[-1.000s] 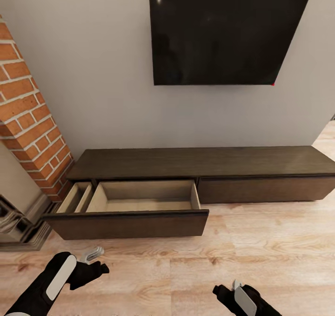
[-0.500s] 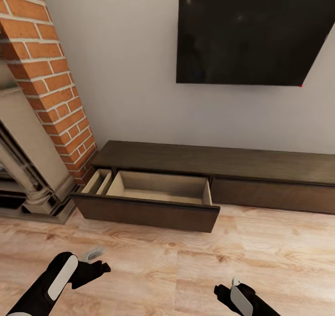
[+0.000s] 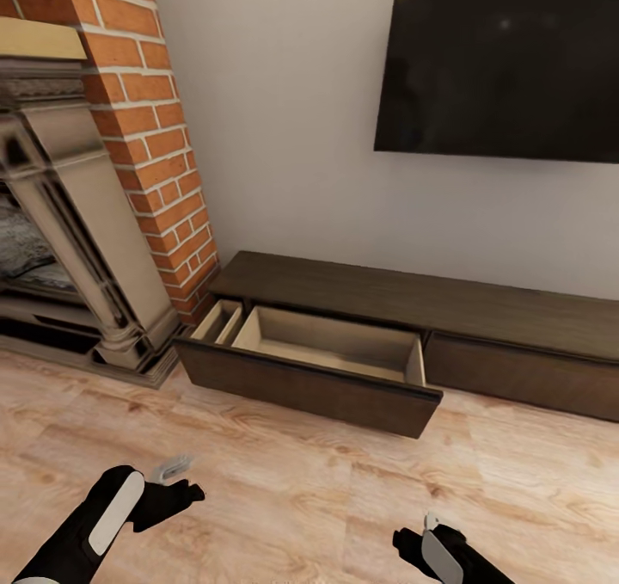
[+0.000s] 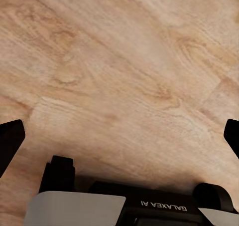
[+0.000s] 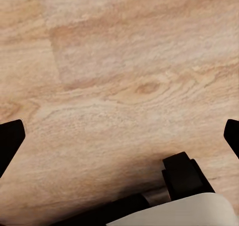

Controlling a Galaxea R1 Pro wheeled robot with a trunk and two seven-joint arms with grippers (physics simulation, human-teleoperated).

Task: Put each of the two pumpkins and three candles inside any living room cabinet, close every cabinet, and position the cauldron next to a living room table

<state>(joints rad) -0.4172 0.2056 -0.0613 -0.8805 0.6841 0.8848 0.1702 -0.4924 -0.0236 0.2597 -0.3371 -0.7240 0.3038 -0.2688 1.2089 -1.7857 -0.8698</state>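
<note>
- Swung left since 1 s ago: cabinet (image 3: pixel 404 309) now sits further right in the head view, brick column (image 3: pixel 146 137) and fireplace surround (image 3: pixel 60 223) beside it now large.
- Probably turning away to fetch items; cabinet's 1 drawer (image 3: pixel 327 365) open, pale inside bare.
- Left gripper (image 4: pixel 119 136) and right gripper (image 5: pixel 119 136): spread wide, empty, above wood floor (image 3: pixel 284 498).

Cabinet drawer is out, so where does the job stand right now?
Done: one cabinet drawer stands open, its pale inside bare where visible. In hand: nothing; the left gripper and right gripper are open over the wooden floor. Left: pumpkins, candles and cauldron to fetch, then the drawer shut.
</note>
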